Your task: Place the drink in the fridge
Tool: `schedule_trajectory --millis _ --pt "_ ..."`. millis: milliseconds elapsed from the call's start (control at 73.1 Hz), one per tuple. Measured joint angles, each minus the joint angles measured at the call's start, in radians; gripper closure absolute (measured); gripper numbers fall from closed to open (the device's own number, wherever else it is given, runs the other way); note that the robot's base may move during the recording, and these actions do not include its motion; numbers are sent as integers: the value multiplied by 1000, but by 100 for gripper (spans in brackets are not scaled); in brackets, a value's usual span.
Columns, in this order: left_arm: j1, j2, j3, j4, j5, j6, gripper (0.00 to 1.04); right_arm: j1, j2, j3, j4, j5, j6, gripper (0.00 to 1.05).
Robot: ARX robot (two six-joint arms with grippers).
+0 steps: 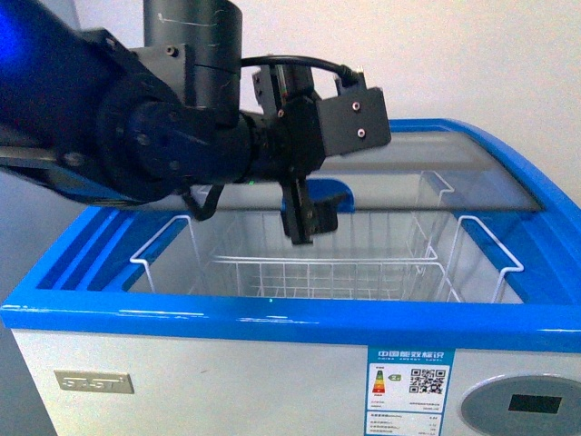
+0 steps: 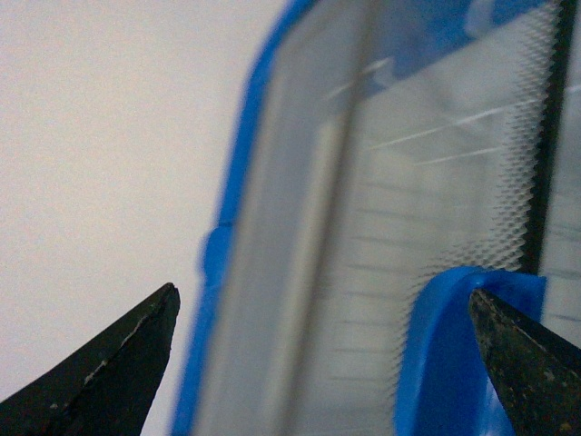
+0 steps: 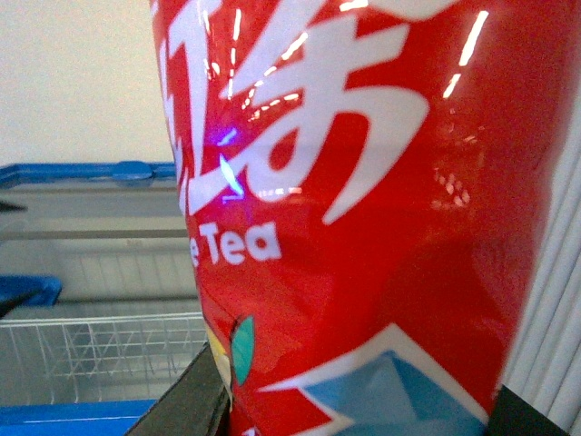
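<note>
The fridge is a white chest freezer with a blue rim, seen from the front with its top open over white wire baskets. Its curved glass lid sits slid toward the rear. My left gripper hangs open over the opening, right by the lid's blue handle. In the left wrist view the gripper is open, with the handle beside one fingertip. My right gripper is shut on the drink, whose red label fills that view. The fridge rim and a basket show behind it.
The fridge's front bears a brand plate, an energy label and a grey control panel. A plain white wall stands behind. My left arm spans the upper left of the front view.
</note>
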State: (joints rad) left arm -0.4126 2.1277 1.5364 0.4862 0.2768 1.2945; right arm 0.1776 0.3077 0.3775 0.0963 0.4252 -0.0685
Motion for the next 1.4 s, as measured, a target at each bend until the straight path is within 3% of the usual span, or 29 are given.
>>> schedule_trajectory --millis 151,356,493,616,684,835,862,876,931,972,1054,1136,1191,1246,1300,1396 --pt "12 136 305 138 -255 -61 8 0 0 0 0 1 0 67" --pt "20 65 350 87 -380 -315 8 0 0 0 0 0 0 67" --pt "13 -171 60 -150 -372 -783 8 0 0 0 0 2 0 67" --pt "11 -355 -166 -190 -276 -999 8 0 0 0 0 0 0 67" --pt "14 -585 -405 -191 -213 -1174 8 0 0 0 0 0 0 67" --pt "63 -973 -757 -276 -134 -1380 8 0 0 0 0 1 0 67" --pt "63 -1016 -800 -273 -168 -1381 10 0 0 0 0 1 0 67" --pt "60 -1059 -847 -243 -247 -1378 13 0 0 0 0 0 0 67" --pt "68 -1172 -958 -184 -415 -1357 22 0 0 0 0 0 0 67" --pt "91 -1276 -1035 -190 -494 -1337 29 0 0 0 0 -3 0 67" --pt "193 -1551 -1211 -287 -484 -1318 47 -2 2 1 -5 -2 2 67" --pt "238 -1690 -1302 -305 -446 -1313 61 -79 36 96 -252 -184 -8 67" --pt "264 -1740 -1336 -304 -413 -1310 75 -188 69 153 -435 -413 -76 67" --pt "284 -1765 -1361 -304 -399 -1307 87 -300 129 165 -462 -571 -161 67" --pt "360 -1796 -1384 -305 -294 -1304 102 -396 258 228 -414 -694 -308 67" --pt "404 -1821 -1407 -307 -287 -1303 102 -423 434 336 -366 -769 -521 67"
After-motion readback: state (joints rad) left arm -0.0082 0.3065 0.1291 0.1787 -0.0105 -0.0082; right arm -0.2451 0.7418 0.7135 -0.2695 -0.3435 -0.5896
